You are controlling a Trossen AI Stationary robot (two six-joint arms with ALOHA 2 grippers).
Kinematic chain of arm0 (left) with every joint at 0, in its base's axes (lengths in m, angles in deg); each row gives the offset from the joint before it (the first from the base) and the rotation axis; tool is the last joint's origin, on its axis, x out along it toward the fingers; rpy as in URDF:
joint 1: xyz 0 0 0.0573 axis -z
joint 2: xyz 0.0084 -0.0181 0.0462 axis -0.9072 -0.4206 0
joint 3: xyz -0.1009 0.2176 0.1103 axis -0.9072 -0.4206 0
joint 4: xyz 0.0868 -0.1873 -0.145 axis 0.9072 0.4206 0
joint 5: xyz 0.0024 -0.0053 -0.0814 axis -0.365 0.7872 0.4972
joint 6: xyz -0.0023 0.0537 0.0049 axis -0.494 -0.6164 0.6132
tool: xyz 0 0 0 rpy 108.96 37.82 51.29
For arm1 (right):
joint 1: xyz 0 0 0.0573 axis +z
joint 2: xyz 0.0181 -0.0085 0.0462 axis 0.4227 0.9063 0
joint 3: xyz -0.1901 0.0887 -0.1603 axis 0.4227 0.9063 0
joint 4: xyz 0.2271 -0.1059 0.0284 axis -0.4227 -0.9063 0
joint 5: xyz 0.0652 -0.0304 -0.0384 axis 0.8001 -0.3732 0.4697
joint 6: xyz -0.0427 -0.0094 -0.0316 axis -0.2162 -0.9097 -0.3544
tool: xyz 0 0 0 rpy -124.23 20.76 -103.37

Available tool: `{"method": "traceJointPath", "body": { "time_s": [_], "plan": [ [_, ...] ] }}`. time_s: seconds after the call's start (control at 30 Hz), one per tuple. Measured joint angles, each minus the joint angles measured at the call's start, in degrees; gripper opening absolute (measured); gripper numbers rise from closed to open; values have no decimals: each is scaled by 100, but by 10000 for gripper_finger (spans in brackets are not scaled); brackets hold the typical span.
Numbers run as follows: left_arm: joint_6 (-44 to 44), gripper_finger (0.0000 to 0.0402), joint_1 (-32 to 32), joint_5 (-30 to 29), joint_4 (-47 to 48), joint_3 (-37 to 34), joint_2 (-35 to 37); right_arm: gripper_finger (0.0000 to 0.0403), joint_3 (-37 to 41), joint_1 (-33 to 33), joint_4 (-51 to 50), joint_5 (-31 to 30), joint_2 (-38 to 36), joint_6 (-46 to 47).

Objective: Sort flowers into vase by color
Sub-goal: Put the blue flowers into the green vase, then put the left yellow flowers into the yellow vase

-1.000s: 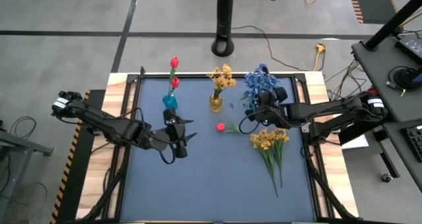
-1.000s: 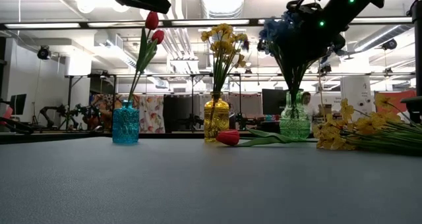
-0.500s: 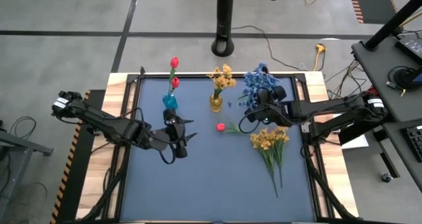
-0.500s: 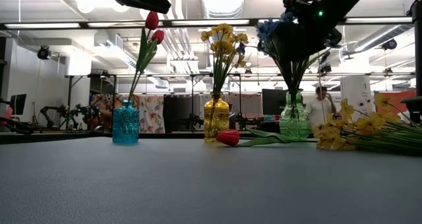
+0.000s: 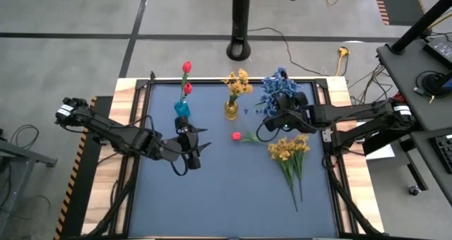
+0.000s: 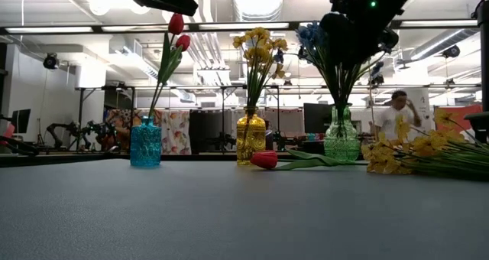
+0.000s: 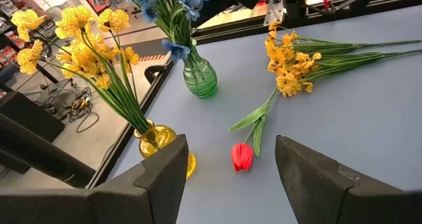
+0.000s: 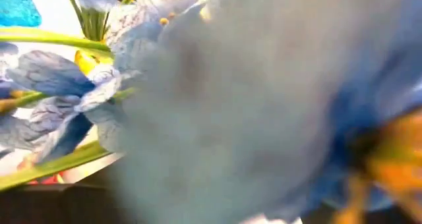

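Observation:
A blue vase [image 5: 182,109] near the far edge holds two red tulips [image 5: 186,78]. Yellow blossoms stand in the yellow vase [image 5: 231,111], and blue blossoms [image 5: 277,90] stand in the green vase [image 6: 341,141]. One red tulip [image 5: 236,135] lies on its side on the mat, with a loose yellow bunch [image 5: 289,151] to its right. My left gripper [image 5: 200,147] hovers open near the blue vase; in its wrist view the lying tulip [image 7: 242,156] shows ahead between its fingers. My right gripper [image 5: 280,120] sits in the blue blossoms above the green vase, and blurred petals [image 8: 198,85] fill its wrist view.
The dark mat is ringed by a black frame [image 5: 141,92] with wooden borders. The three vases stand in a row along the far edge. The mat's near half [image 5: 226,198] is bare except for the loose yellow bunch's stems on the right. A person [image 6: 397,118] stands in the room beyond the table.
My right gripper has shifted slightly toward the far edge among the blue blossoms, whose stems above the green vase now show more in the low view. In the room behind, a person has walked toward the right.

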Motion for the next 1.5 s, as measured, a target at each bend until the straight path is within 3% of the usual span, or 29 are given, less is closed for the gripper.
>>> {"method": "traceJointPath", "body": {
  "time_s": [0.27,0.7,1.03,1.23,1.5],
  "plan": [
    [4,210,0,2,1,0,0,278,-419,0,-799,227,0,420],
    [23,210,0,4,2,0,0,275,-1458,0,-2144,1339,0,906],
    [22,210,0,8,4,0,0,268,-2399,40,-2983,2596,-2,1408],
    [25,210,0,17,45,0,0,258,-2475,562,-3007,3214,3,1995],
    [127,210,-1,28,203,0,0,249,-2068,1949,-3071,3600,97,3468]
  ]
}}
